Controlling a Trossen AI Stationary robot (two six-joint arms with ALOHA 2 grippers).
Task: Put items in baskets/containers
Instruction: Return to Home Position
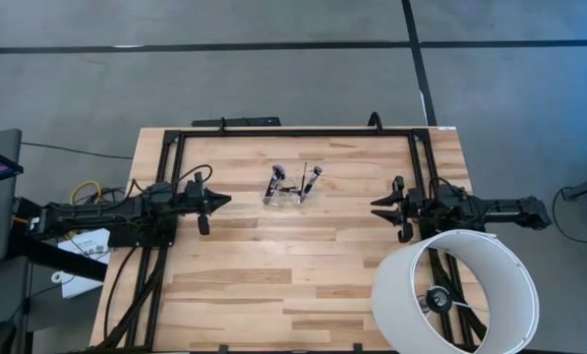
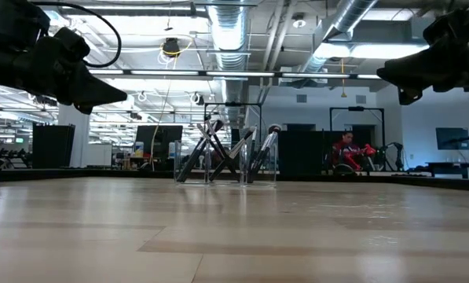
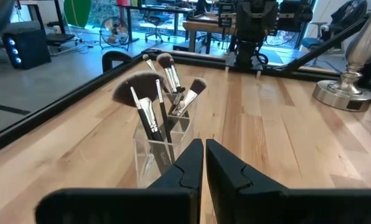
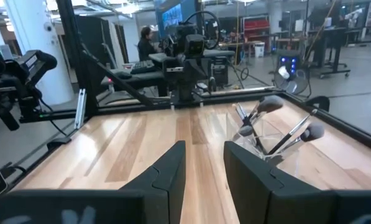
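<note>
Now brushes [image 1: 275, 182] lean in the cup [image 1: 285, 198] on the surface [image 1: 273, 270]; left gripper [image 1: 226, 201], closed, and right gripper [image 1: 375, 206], parted, hang well clear; swinging wide, the right could clip the lampshade [image 1: 396, 285] beside it.

the wide middle and near part of the table [image 1: 273, 285] lay bare, leaving plenty of room to pass between the two arms. the only thing standing in that stretch was the clear holder [image 1: 285, 197], its brushes [image 1: 316, 173] splaying outward, close to the far rail [image 1: 293, 132]. the left gripper [image 1: 224, 201] and right gripper [image 1: 375, 206] hung at either side, well apart from it. the big white lamp shade [image 1: 457, 290] blocked the near right corner, just beside the right arm.
</note>
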